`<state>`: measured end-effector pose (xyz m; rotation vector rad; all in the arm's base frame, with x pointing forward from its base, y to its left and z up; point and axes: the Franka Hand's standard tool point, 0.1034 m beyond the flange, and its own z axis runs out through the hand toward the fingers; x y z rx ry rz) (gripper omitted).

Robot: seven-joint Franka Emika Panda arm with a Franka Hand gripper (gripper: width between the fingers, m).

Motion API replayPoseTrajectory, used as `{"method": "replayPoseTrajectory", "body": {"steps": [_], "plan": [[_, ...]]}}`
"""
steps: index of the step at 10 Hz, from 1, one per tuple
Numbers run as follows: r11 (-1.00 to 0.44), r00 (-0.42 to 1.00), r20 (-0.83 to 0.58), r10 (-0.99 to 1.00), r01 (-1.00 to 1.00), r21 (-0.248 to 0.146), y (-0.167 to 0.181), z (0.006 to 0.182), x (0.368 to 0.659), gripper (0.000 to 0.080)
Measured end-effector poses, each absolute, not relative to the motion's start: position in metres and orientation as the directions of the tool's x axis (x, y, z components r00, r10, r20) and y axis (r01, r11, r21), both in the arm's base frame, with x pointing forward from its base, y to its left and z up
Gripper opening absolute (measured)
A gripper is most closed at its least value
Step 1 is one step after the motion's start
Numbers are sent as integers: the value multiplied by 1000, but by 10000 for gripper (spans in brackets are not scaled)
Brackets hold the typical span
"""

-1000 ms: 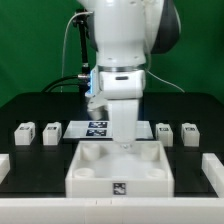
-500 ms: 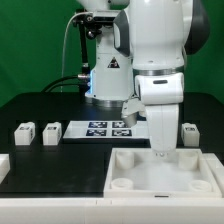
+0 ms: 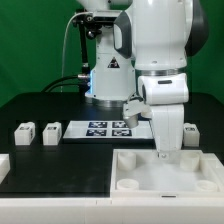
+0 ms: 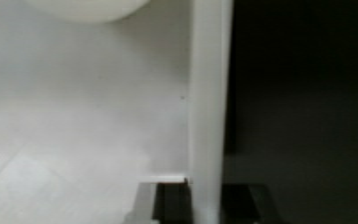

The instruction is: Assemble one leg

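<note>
the gripper (image 3: 165, 153) reaches down into the white tray (image 3: 135, 182) at the bench's (image 3: 40, 165) front edge, near the corner on the exterior view's right. its fingers (image 4: 169, 205) pinch the tray's upright wall. one leg (image 3: 22, 131) and a second leg (image 3: 50, 131) stand untouched near the opposite side edge, beside the marker board (image 3: 105, 128).

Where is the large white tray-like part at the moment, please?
In the exterior view, the large white tray-like part lies at the front, toward that view's right, in front of the marker board, with the gripper at its rear rim.
</note>
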<state>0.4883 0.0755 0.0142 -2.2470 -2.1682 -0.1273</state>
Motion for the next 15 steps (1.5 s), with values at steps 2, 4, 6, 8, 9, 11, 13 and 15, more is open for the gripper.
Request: {"method": "replayPoseTrajectory", "body": {"steps": [2, 4, 6, 8, 9, 11, 13, 15], "plan": [[-41, 38, 70, 997, 998, 44, 75, 14, 488, 128], [-41, 38, 70, 997, 998, 44, 75, 14, 488, 411], [-42, 39, 70, 997, 998, 44, 75, 14, 488, 590], [-42, 39, 70, 997, 998, 44, 75, 14, 488, 635], [-42, 39, 70, 997, 998, 44, 74, 14, 488, 647], [-42, 39, 70, 997, 998, 43, 74, 14, 488, 647], [-56, 53, 70, 996, 997, 44, 75, 15, 488, 649], [-136, 133, 57, 989, 989, 60, 80, 48, 482, 649]]}}
